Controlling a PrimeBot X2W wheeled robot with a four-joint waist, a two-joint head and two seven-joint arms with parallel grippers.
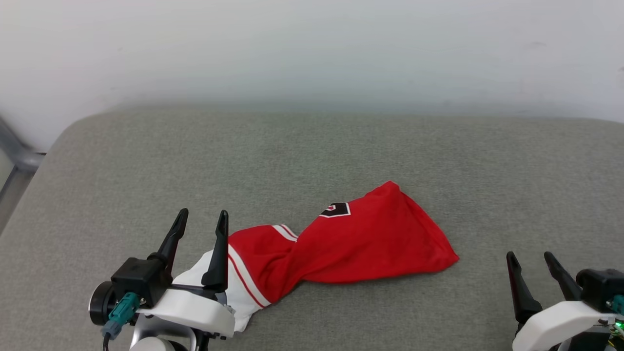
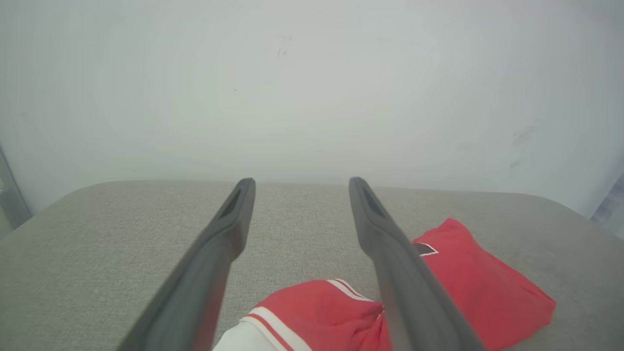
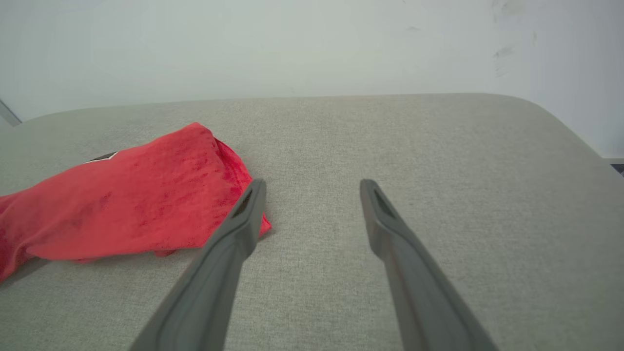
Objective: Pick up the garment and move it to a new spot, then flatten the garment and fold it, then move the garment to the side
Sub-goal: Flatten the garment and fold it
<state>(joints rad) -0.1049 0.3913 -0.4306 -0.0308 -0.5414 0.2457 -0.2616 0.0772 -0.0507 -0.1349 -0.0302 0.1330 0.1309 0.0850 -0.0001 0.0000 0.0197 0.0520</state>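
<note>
The garment lies bunched and twisted on the grey cushion, red body to the right, white sleeve with striped trim at its left end, a bit of black lettering showing. My left gripper stands open above the sleeve end, nothing between its fingers; in the left wrist view the garment lies below and right of the open left gripper. My right gripper is open at the lower right, apart from the cloth. In the right wrist view the garment lies left of the open right gripper.
The grey cushioned surface has rounded corners and ends at a pale wall behind. A grey metal frame stands past the left edge.
</note>
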